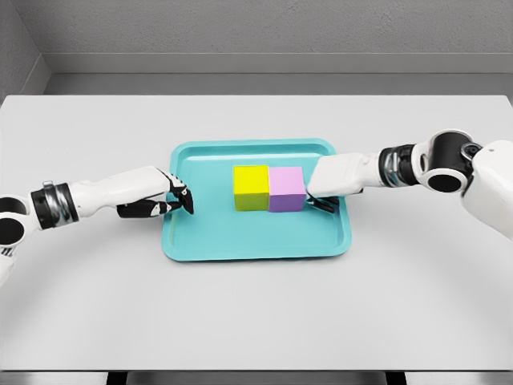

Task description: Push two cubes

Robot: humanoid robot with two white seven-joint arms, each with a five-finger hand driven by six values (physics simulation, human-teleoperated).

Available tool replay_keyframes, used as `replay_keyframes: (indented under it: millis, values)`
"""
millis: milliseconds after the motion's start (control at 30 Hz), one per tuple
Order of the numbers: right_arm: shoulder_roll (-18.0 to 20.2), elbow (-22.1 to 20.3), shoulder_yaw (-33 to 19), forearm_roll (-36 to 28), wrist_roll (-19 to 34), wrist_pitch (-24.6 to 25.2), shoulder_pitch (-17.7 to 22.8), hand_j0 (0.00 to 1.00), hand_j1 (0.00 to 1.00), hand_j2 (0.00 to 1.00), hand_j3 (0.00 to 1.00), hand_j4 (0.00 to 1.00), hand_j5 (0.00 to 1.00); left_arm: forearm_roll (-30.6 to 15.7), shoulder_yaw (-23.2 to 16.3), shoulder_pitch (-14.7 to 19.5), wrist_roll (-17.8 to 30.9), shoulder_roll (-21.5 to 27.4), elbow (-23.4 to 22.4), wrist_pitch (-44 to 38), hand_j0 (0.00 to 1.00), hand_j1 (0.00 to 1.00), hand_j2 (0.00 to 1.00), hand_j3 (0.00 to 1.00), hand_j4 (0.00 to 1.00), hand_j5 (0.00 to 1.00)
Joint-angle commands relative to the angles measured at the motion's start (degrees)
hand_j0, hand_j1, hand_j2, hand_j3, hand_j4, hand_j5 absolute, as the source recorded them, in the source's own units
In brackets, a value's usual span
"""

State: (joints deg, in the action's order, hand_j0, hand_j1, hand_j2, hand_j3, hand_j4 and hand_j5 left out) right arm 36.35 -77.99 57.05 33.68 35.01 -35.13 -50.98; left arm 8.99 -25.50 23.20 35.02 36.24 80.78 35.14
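A yellow cube (251, 188) and a pink cube (286, 188) stand side by side, touching, in the middle of a teal tray (256, 241). My left hand (178, 200) hovers at the tray's left rim, a gap away from the yellow cube, with its fingers curled and holding nothing. My right hand (325, 200) reaches in from the right, its dark fingertips right beside the pink cube's right face; whether they touch it is unclear.
The tray lies on a light grey table (96, 305) that stretches wide on every side. A grey wall runs behind the table's far edge.
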Motion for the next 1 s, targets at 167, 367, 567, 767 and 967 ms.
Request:
replay_keyframes:
  millis: [167, 367, 567, 767, 967]
  values:
    - [0.9, 0.3, -0.7, -0.2, 0.0, 0.1, -0.4, 0.1, 0.1, 0.1, 0.1, 0.1, 0.1, -1.8, 0.0, 0.0, 0.0, 0.2, 0.8, -0.1, 0.45, 0.45, 0.45, 0.45, 0.45, 0.45]
    - [3.5, 0.6, -3.9, -0.5, 0.0, 0.1, -2.5, 0.11, 0.11, 0.11, 0.11, 0.11, 0.11, -4.8, 0.2, -0.1, 0.0, 3.7, 1.8, -0.1, 0.45, 0.45, 0.45, 0.45, 0.45, 0.45]
    - [5.4, 11.9, -10.6, 0.1, 0.0, 0.1, -2.7, 0.11, 0.11, 0.11, 0.11, 0.11, 0.11, -6.1, 1.1, -0.4, 0.0, 7.4, 1.7, -0.1, 0.51, 0.51, 0.51, 0.51, 0.51, 0.51]
    - [5.3, 11.9, -10.5, 0.1, 0.0, 0.1, -2.5, 0.23, 0.23, 0.23, 0.23, 0.23, 0.23, -6.3, 1.6, -0.7, 0.0, 7.5, 1.6, -0.1, 0.53, 0.53, 0.53, 0.53, 0.53, 0.53]
    - [5.1, 12.0, -10.4, 0.0, 0.0, 0.1, -2.4, 1.0, 1.0, 1.0, 1.0, 1.0, 1.0, -6.4, 4.4, -1.8, 0.0, 10.0, 0.9, -0.1, 1.0, 1.0, 1.0, 1.0, 1.0, 1.0]
